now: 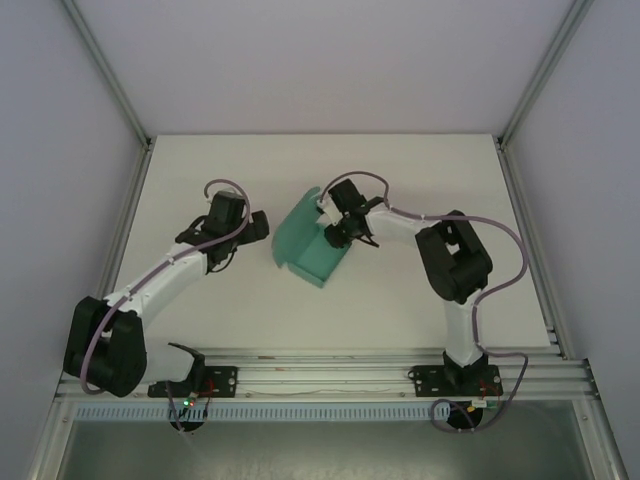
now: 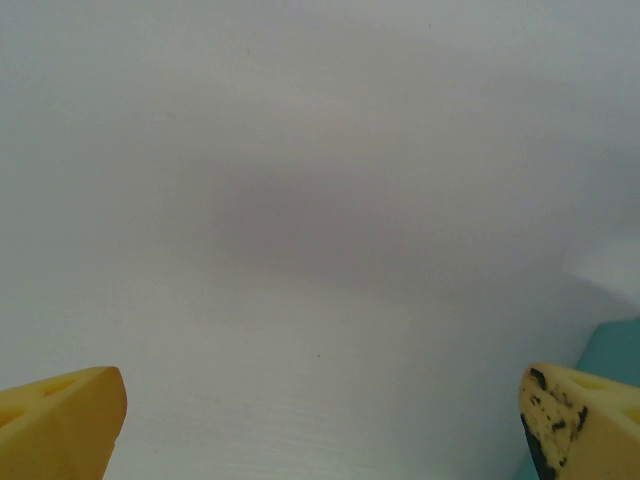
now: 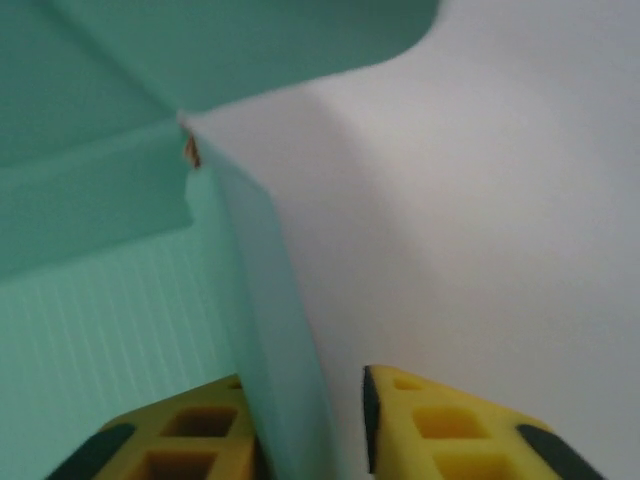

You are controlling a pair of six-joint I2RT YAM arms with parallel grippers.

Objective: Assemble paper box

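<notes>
The left claw point(image 1: 250, 225) hangs over the bare white counter point(image 1: 400, 300) with its two yellow fingers point(image 2: 60, 420) spread as wide as they go, and it holds nothing. Just beside it, in the middle of the counter, sits the green box point(image 1: 305, 250). It is half made, with some sides standing up and its top not closed. The right claw point(image 1: 350, 232) is on the far side of the box. It is nearly closed, with one finger on each side of a thin standing wall point(image 3: 270, 300), and it looks like it is pinching that wall. This could go wrong, I think. The card is thin, so a hard squeeze or pull could bend it in the wrong spot. The box is light, too, and nothing holds down its other side, so it could slide or tip if the right claw tugs. The view from above shows both arms and the whole box, but the pinch there is too small to see. The right wrist view shows the pinch up close, and a flap point(image 3: 250, 40) leaning over. The left wrist view shows a bit of green at its right edge.
</notes>
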